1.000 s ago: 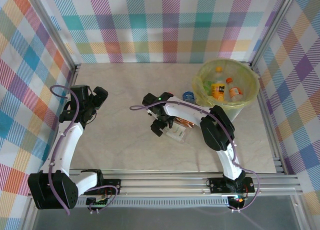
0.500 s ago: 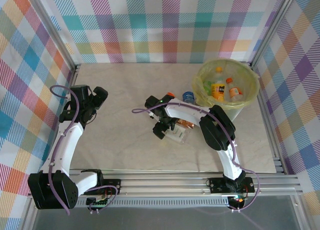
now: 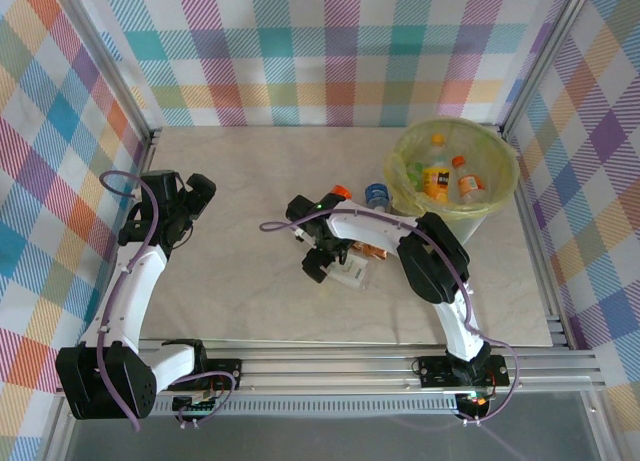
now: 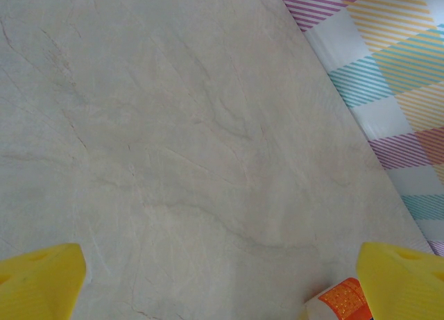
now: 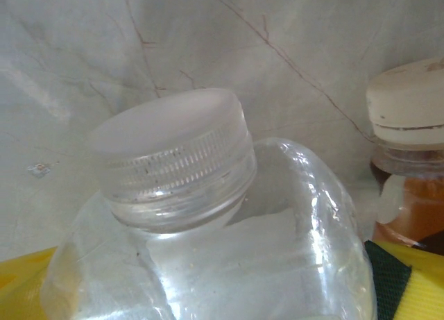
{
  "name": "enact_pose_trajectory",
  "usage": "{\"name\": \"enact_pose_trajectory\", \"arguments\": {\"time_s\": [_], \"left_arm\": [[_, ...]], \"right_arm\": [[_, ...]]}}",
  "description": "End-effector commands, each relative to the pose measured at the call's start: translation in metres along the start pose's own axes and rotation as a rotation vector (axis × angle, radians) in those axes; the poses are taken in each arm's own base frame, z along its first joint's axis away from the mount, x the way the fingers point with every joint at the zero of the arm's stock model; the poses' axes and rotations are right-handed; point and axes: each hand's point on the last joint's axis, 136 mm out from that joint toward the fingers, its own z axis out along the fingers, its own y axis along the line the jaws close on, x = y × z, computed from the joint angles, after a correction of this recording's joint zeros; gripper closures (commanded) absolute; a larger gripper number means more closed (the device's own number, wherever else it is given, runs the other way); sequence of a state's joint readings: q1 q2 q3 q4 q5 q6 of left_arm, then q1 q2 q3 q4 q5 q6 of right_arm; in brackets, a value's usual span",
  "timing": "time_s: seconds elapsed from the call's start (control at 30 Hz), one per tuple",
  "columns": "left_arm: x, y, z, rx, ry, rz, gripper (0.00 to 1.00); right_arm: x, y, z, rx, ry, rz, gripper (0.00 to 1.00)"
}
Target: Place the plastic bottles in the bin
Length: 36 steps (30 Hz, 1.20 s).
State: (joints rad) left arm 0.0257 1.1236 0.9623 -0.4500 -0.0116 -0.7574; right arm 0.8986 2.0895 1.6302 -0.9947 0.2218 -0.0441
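Top view: right gripper (image 3: 322, 259) spread wide over a crushed clear bottle (image 3: 352, 272) in the middle, bin (image 3: 405, 151) off to the right (some bottles (image 3: 437, 176) already in). Left gripper (image 3: 190, 203) idles wide open. Left wrist: nothing between its yellow fingers (image 4: 41, 278). Right wrist: the bottle sits between the jaws, so probably best to squeeze the body, not the slippery cap (image 5: 173, 150).

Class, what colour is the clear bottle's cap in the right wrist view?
Frosted white cap, best in the right wrist view.

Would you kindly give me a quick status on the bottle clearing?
Left gripper open, empty. Right gripper open, astride clear bottle. Brown bottle crowding beside it. Bin far right, bottles inside.
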Motion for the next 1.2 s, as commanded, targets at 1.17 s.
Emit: {"name": "enact_pose_trajectory", "arguments": {"time_s": [1.17], "left_arm": [[-0.003, -0.001, -0.009, -0.010, -0.015, 0.028, 0.00]], "right_arm": [[-0.013, 0.033, -0.062, -0.054, -0.139, -0.127, 0.14]]}}
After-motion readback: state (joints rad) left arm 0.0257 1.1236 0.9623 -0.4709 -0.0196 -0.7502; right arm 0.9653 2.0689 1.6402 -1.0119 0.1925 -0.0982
